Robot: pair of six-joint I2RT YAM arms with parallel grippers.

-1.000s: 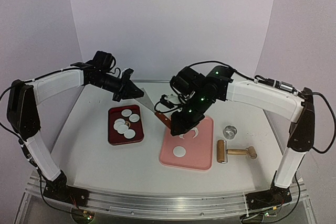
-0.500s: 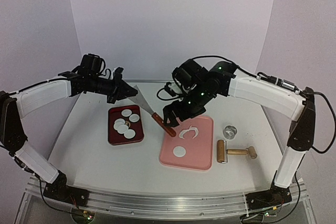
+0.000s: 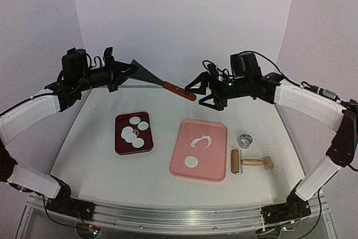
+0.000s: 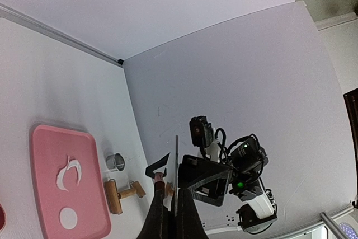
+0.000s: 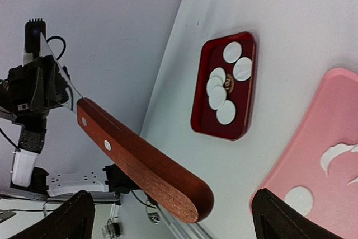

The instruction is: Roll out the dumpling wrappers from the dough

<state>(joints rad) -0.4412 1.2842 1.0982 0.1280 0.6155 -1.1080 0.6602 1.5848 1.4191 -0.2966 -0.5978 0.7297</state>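
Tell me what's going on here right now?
The left end effector grips the spatula by its blade, up in the air. The right end effector is open just beside the wooden handle, not holding it. On the pink board lie a dough scrap and one round wrapper; the other wrappers sit in the red tray.

Open low, blocked high
The left gripper (image 3: 128,70) holds the spatula (image 3: 165,85) high across the back. Bare table (image 3: 100,166) lies open around the red tray (image 3: 134,152) and pink board (image 3: 212,163).
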